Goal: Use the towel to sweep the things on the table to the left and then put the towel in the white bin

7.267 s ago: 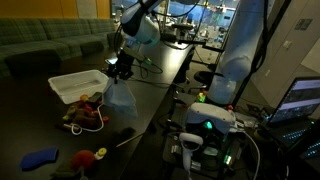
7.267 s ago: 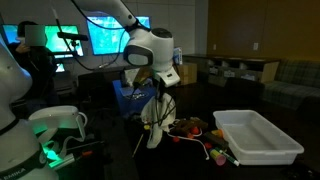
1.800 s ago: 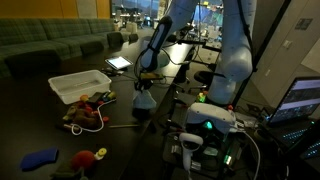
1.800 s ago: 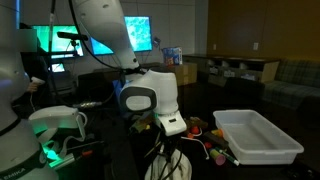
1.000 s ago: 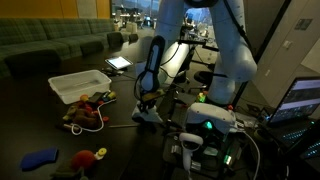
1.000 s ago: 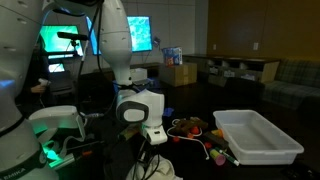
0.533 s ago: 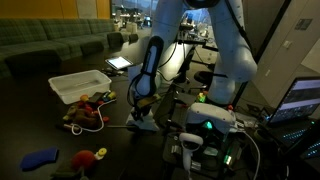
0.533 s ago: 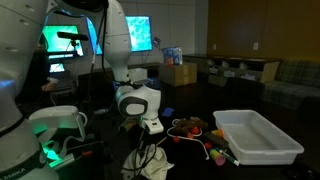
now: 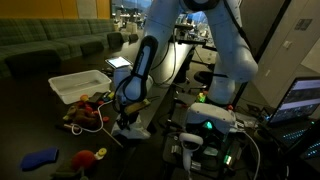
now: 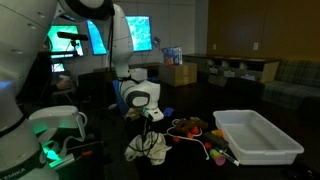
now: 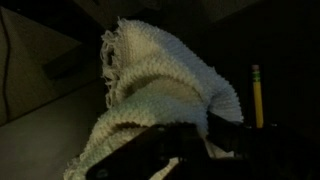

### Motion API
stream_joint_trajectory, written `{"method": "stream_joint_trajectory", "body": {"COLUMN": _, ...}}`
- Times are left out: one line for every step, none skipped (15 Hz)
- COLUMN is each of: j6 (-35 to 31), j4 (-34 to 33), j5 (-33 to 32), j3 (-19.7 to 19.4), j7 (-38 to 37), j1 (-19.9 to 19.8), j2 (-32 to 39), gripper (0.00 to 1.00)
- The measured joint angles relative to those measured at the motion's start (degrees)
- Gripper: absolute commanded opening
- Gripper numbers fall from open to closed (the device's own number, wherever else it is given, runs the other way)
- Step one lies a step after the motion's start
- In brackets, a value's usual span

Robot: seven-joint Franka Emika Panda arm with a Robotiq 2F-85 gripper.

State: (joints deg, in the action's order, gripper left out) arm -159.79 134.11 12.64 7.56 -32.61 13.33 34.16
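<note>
The white towel [image 9: 131,130] [image 10: 150,149] lies bunched on the dark table [image 9: 150,90], hanging from my gripper [image 9: 125,119] [image 10: 150,119], which is shut on its top. In the wrist view the towel [image 11: 160,90] fills the middle, pinched between the dark jaws of the gripper [image 11: 200,136]. The small red, yellow and orange things [image 9: 86,112] [image 10: 195,130] lie in a heap beside the towel, between it and the white bin [image 9: 80,85] [image 10: 258,138]. The bin's inside looks empty.
A blue item [image 9: 40,158] and a red-and-yellow item [image 9: 88,157] lie apart near the table's front in an exterior view. A yellow pencil [image 11: 257,95] shows in the wrist view. A tablet [image 9: 120,62] lies behind the bin. Lit equipment [image 9: 205,125] stands beside the table.
The arm has swung down and lowered the towel onto the table. The gripper has stayed shut on the towel throughout.
</note>
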Motion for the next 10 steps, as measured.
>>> {"method": "stream_joint_trajectory", "body": {"j6": 0.18, "j4": -1.4, "j5": 0.02, "j3": 0.82, "j7": 0.09, "j1": 0.47, "j2": 0.65, "gripper": 0.1}}
{"method": "stream_joint_trajectory", "body": {"j6": 0.48, "j4": -2.9, "j5": 0.02, "j3": 1.41, "j7": 0.16, "j1": 1.13, "j2": 1.27, "gripper": 0.1}}
{"method": "stream_joint_trajectory", "body": {"j6": 0.87, "j4": -4.52, "j5": 0.02, "j3": 1.83, "j7": 0.21, "j1": 1.94, "j2": 1.93, "gripper": 0.1}}
{"method": "stream_joint_trajectory", "body": {"j6": 1.22, "j4": -6.17, "j5": 0.01, "j3": 2.01, "j7": 0.22, "j1": 2.91, "j2": 2.6, "gripper": 0.1}}
{"method": "stream_joint_trajectory", "body": {"j6": 1.71, "j4": -7.89, "j5": 0.01, "j3": 2.05, "j7": 0.24, "j1": 3.93, "j2": 3.32, "gripper": 0.1}}
{"method": "stream_joint_trajectory", "body": {"j6": 2.18, "j4": -9.62, "j5": -0.03, "j3": 2.05, "j7": 0.24, "j1": 4.92, "j2": 4.1, "gripper": 0.1}}
{"method": "stream_joint_trajectory", "body": {"j6": 2.66, "j4": -11.36, "j5": -0.07, "j3": 2.03, "j7": 0.24, "j1": 5.86, "j2": 4.89, "gripper": 0.1}}
{"method": "stream_joint_trajectory", "body": {"j6": 3.11, "j4": -13.05, "j5": -0.16, "j3": 2.01, "j7": 0.24, "j1": 6.77, "j2": 5.7, "gripper": 0.1}}
{"method": "stream_joint_trajectory", "body": {"j6": 3.41, "j4": -14.7, "j5": -0.24, "j3": 1.99, "j7": 0.24, "j1": 7.65, "j2": 6.53, "gripper": 0.1}}
{"method": "stream_joint_trajectory", "body": {"j6": 3.64, "j4": -16.32, "j5": -0.32, "j3": 1.97, "j7": 0.24, "j1": 8.55, "j2": 7.37, "gripper": 0.1}}
